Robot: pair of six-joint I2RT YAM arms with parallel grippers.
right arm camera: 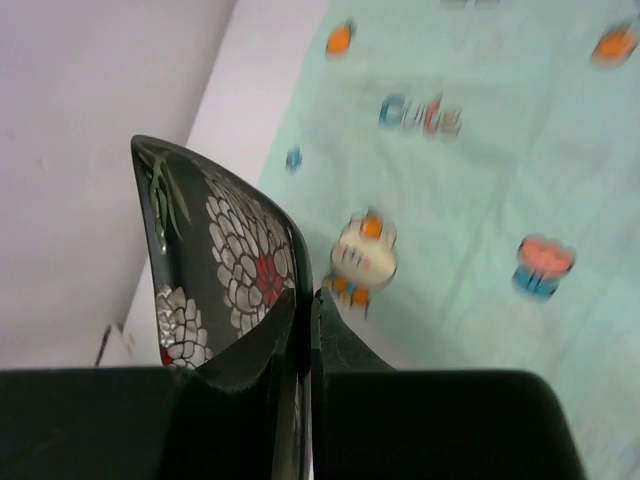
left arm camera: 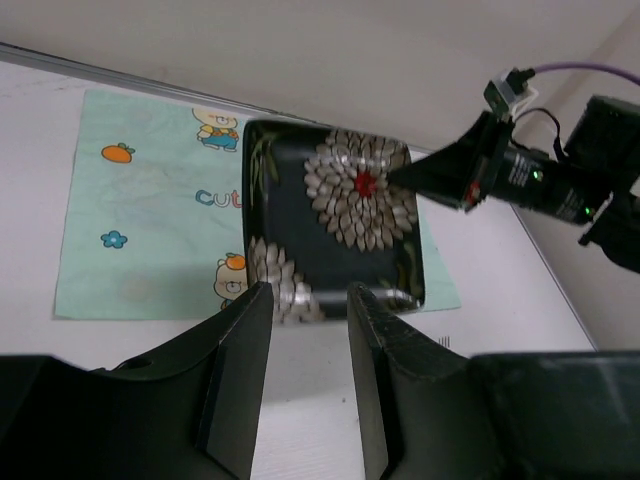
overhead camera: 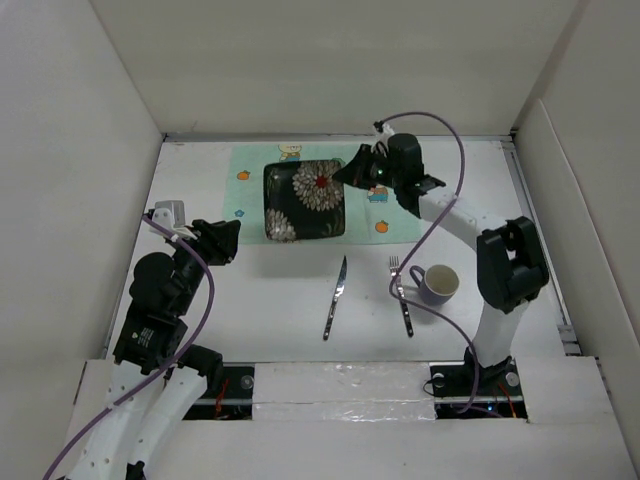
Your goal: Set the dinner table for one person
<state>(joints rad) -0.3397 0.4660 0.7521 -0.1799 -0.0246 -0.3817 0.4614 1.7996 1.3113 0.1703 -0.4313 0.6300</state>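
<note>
A black square plate (overhead camera: 303,202) with white and red flowers is held up above a mint-green cartoon mat (overhead camera: 250,185) at the back of the white dinner table (overhead camera: 270,300). My right gripper (overhead camera: 342,176) is shut on the plate's right rim near its far corner. In the right wrist view the rim of the plate (right arm camera: 215,260) runs between the jaws of the right gripper (right arm camera: 305,295). My left gripper (overhead camera: 232,240) hovers open and empty just off the plate's near left corner. The left wrist view looks past the left gripper (left arm camera: 308,300) to the plate (left arm camera: 335,220).
A knife (overhead camera: 336,297), a fork (overhead camera: 401,293) and a purple mug (overhead camera: 437,284) lie in a row on the table in front of the mat. White walls enclose the table on three sides.
</note>
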